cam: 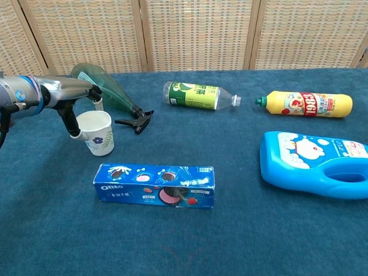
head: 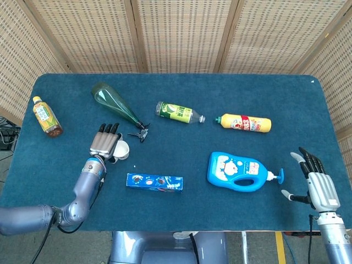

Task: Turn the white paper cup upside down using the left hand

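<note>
The white paper cup (head: 122,149) (cam: 99,137) with a blue flower print stands mouth up on the blue table, left of centre. My left hand (head: 105,144) (cam: 69,95) hovers over its left side with the fingers bent downward. In the chest view the thumb hangs down against the cup's left rim while a fingertip (cam: 98,104) shows just behind the cup. Nothing is visibly clasped. My right hand (head: 318,186) hovers at the table's near right edge, fingers spread and empty; the chest view does not show it.
A blue Oreo box (head: 154,182) (cam: 154,185) lies just in front of the cup. A green spray bottle (head: 114,103) (cam: 106,89) lies behind it. Further off lie a green-label bottle (head: 179,112), a yellow bottle (head: 245,122), a blue detergent jug (head: 239,171) and a tea bottle (head: 46,116).
</note>
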`<move>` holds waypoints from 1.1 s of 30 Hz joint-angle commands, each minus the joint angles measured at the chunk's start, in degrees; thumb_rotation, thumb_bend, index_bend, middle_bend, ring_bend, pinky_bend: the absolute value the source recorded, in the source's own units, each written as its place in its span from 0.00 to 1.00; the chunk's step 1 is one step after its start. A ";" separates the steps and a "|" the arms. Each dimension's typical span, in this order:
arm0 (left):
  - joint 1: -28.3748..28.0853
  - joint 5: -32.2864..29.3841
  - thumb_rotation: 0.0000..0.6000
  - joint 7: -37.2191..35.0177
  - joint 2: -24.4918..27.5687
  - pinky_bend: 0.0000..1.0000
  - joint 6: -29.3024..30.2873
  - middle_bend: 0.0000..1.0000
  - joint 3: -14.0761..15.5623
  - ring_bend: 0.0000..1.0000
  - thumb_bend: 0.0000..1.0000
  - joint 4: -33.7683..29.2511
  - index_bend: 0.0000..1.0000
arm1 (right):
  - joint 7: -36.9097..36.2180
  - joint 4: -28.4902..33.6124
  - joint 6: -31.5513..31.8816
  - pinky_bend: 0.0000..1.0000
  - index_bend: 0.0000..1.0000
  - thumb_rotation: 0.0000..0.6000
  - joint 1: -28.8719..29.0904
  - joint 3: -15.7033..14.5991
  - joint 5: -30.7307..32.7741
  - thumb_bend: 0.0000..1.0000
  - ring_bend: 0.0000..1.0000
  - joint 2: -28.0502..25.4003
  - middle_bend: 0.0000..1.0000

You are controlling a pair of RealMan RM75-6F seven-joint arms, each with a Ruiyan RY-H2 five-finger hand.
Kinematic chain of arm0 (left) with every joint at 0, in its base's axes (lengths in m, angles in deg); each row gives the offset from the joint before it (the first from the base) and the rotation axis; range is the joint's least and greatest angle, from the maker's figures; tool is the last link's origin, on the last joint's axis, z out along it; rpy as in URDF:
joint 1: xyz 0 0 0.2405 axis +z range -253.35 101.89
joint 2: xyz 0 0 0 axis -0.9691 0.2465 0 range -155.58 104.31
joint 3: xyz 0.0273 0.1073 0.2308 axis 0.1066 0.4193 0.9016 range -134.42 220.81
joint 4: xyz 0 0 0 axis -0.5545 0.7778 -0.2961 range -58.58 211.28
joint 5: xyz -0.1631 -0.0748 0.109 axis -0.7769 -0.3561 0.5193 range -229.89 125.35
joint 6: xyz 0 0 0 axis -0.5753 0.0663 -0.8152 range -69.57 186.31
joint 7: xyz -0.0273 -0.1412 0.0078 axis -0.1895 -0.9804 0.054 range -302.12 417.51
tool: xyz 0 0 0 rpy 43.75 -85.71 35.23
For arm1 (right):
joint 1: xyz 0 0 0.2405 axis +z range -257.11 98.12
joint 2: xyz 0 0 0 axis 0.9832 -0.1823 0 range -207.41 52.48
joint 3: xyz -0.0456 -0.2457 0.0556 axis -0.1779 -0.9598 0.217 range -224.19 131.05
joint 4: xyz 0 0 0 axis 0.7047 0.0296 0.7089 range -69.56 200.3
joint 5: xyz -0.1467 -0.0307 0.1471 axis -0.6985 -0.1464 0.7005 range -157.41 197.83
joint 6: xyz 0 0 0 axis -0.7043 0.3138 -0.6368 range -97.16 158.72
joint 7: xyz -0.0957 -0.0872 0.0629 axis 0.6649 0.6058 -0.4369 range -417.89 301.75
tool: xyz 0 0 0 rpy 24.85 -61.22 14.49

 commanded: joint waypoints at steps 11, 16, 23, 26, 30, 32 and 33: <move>12.94 22.50 1.00 -28.93 -2.79 0.01 5.45 0.00 2.17 0.00 0.25 -0.20 0.38 | 0.55 0.83 0.25 0.00 0.00 1.00 -0.31 -0.04 0.32 0.09 0.00 -0.31 0.00; 15.50 33.23 1.00 -42.89 -5.20 0.01 1.82 0.00 4.05 0.00 0.25 7.07 0.39 | 1.07 0.90 -0.02 0.00 0.00 1.00 -0.27 0.15 1.01 0.09 0.00 -0.24 0.00; 17.06 40.06 1.00 -52.11 -7.51 0.00 -0.14 0.00 5.42 0.00 0.25 15.28 0.39 | 1.59 0.85 -0.54 0.00 0.00 1.00 -0.08 0.06 1.14 0.09 0.00 -0.05 0.00; 17.48 40.19 1.00 -53.47 -7.88 0.00 -1.77 0.00 5.65 0.00 0.25 17.30 0.39 | 1.46 0.90 -0.51 0.00 0.00 1.00 -0.12 0.08 1.16 0.09 0.00 -0.12 0.00; 18.17 39.84 1.00 -53.29 -7.84 0.00 -3.53 0.00 6.13 0.00 0.25 19.35 0.40 | 1.51 1.00 -0.29 0.00 0.00 1.00 -0.18 0.16 1.13 0.09 0.00 -0.17 0.00; 18.44 39.44 1.00 -52.73 -7.25 0.00 -4.57 0.00 6.31 0.00 0.25 19.61 0.40 | 1.71 1.07 -0.31 0.00 0.00 1.00 -0.19 0.10 1.08 0.09 0.00 -0.14 0.00; 18.60 39.19 1.00 -52.43 -7.00 0.00 -4.80 0.00 6.29 0.00 0.25 19.65 0.40 | 1.78 1.10 -0.34 0.00 0.00 1.00 -0.19 0.08 1.10 0.09 0.00 -0.12 0.00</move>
